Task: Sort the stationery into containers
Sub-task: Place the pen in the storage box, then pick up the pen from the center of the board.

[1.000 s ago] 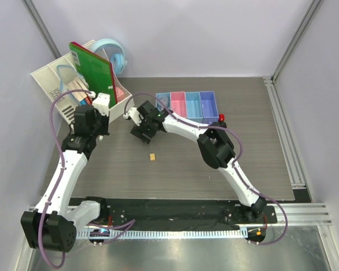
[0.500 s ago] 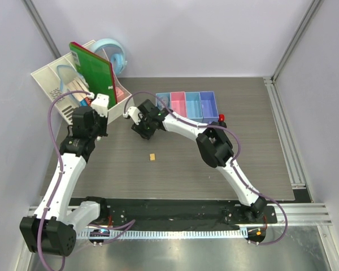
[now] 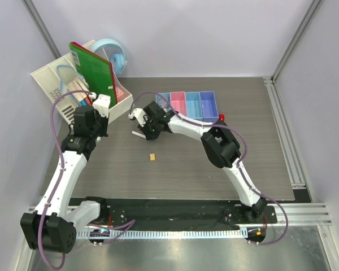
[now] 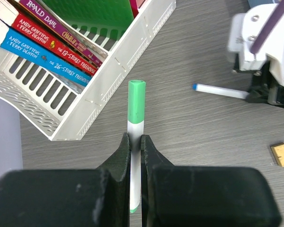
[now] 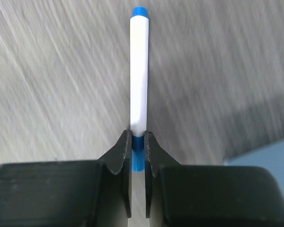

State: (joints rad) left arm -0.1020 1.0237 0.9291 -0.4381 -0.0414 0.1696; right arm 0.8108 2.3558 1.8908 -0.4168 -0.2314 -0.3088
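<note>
1. Presently the left end effector (image 4: 136, 139) is clenched on the thin white pen with a green cap (image 4: 136, 106). It grips around the middle of the barrel, and the cap points at the wall of the white slotted plastic organizer (image 4: 109, 80).
2. The right end effector (image 5: 138, 137) is pinched shut on the thin white pen with a blue cap (image 5: 138, 71), right at its blue cap end. Nearly the whole barrel sticks out forward over the grey wood-grain worktop (image 3: 186, 169). I cannot tell whether this pen is lifted clear or touching the surface.
3. The row of four small joined plastic bins (image 3: 193, 105) sits just beyond the right end effector, with its light-blue end partly hidden by that arm. Neither pen is in a bin yet.
4. Loose on the worktop are the tiny orange block (image 3: 152, 157), between the arms, and the red-and-black stubby cylinder (image 3: 221, 118), beside the bins.
5. Risk: the cap-end grip gives the blue-capped pen a long lever, so it may swivel or slip during a fast swing.
6. Risk: the green-capped pen could strike the organizer wall if the arm moves forward before it rises.
7. Risk: both arms heading for the bins together could collide.
8. Risk: the pens look long for the bins and may bridge a rim and roll out.
</note>
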